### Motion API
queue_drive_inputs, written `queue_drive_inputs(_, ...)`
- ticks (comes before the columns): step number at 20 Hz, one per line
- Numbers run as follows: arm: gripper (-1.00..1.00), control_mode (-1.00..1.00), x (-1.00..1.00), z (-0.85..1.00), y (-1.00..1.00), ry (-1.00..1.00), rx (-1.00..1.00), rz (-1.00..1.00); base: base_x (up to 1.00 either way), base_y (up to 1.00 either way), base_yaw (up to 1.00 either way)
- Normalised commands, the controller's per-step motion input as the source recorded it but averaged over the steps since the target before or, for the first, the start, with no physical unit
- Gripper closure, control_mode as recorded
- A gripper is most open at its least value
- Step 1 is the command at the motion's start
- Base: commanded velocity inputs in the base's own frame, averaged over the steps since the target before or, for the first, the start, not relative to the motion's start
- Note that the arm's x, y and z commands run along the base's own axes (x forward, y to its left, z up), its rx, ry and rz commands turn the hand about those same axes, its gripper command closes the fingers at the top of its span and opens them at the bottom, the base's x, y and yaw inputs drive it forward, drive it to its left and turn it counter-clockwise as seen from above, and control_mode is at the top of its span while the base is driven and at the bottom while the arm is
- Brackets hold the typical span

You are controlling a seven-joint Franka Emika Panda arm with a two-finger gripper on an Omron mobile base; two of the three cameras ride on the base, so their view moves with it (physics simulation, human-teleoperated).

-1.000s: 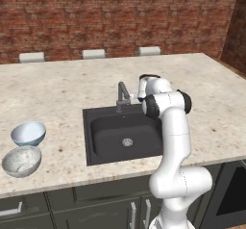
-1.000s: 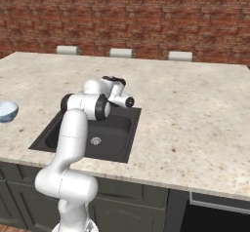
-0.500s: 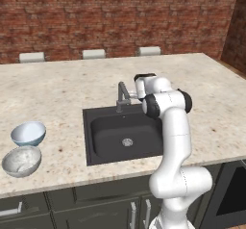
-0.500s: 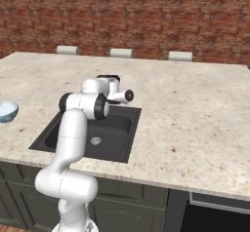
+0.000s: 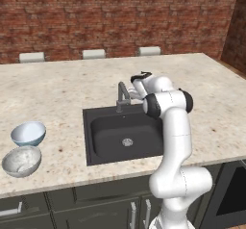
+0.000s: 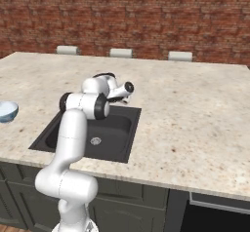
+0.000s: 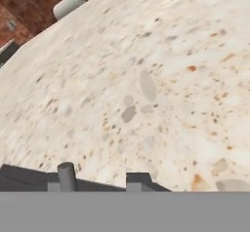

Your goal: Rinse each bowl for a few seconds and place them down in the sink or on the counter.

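The two bowls sit side by side on the counter (image 5: 57,93) at the far left: the pale blue bowl (image 5: 29,133) (image 6: 7,111) and, in front of it, the speckled grey-white bowl (image 5: 21,160). The black sink (image 5: 103,132) (image 6: 117,128) holds nothing but its silver drain. My gripper (image 5: 133,89) (image 6: 124,93) (image 7: 95,184) hovers at the sink's back edge, right beside the dark faucet (image 5: 122,95), far from the bowls. In the hand view its tips stand partly apart, with a grey post (image 7: 66,175) next to the left one. Nothing is held.
Three pale stool backs (image 5: 93,54) line the counter's far edge before the brick wall. Wide beige stone stretches right of the sink (image 6: 195,109). Dark cabinets run under the front edge.
The hand has edged slightly left toward the faucet. The bowls have not moved.
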Motion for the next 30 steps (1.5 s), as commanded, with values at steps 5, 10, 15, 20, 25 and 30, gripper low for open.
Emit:
queue_drive_inputs(5,1.00,-1.00,-0.17,-0.69,-0.91,0.18,0.01,0.00,0.00,0.00,0.00)
queue_drive_inputs(10,1.00,-1.00,-0.23,-0.74,-0.76,0.14,0.00,0.00,0.00,0.00,0.00)
queue_drive_inputs(15,1.00,-1.00,-0.31,-0.71,-0.74,0.11,0.00,0.00,0.00,0.00,0.00)
queue_drive_inputs(20,1.00,-1.00,-0.38,-0.72,-0.74,0.09,0.00,0.00,0.00,0.00,0.00)
queue_drive_inputs(25,1.00,-1.00,-0.15,0.03,-0.54,0.02,0.06,0.00,0.00,0.00,0.00)
queue_drive_inputs(30,1.00,-1.00,-0.04,0.57,-0.40,-0.05,0.12,0.00,0.00,0.00,0.00)
